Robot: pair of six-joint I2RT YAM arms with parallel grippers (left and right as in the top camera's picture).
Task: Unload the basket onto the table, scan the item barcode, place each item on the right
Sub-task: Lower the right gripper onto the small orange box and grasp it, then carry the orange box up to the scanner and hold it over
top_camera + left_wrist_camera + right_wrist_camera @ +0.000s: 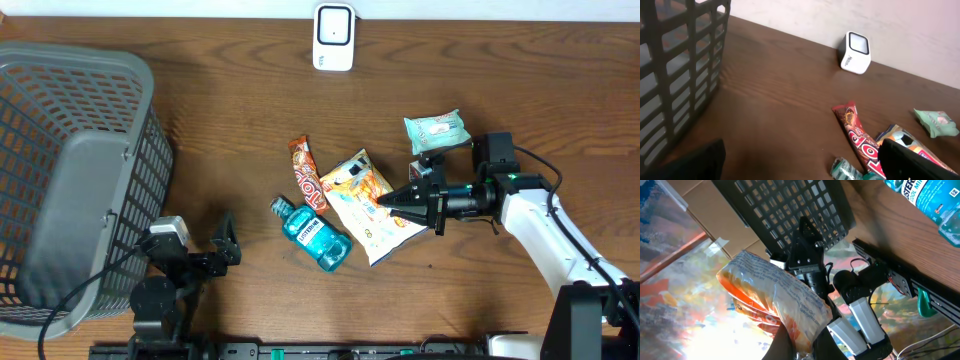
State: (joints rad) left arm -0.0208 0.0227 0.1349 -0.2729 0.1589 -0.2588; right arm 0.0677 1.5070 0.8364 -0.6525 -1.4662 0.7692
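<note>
An orange and white snack bag point(358, 196) lies tilted at the table's middle, below my right gripper point(384, 200), which is shut on another such bag. In the right wrist view the held bag point(775, 295) rises crumpled from between the dark fingers point(790, 342); no barcode is readable there. The white scanner point(333, 37) stands at the far edge, also seen in the left wrist view as a small white box point(855, 51). My left gripper point(226, 240) sits low at the front left, open and holding nothing, with its fingers point(912, 160) wide apart.
A blue mouthwash bottle point(312, 235) and a red candy bar point(308, 175) lie just left of the bag. A green wipes pack point(436, 130) sits behind the right arm. A grey mesh basket point(70, 180) fills the left side.
</note>
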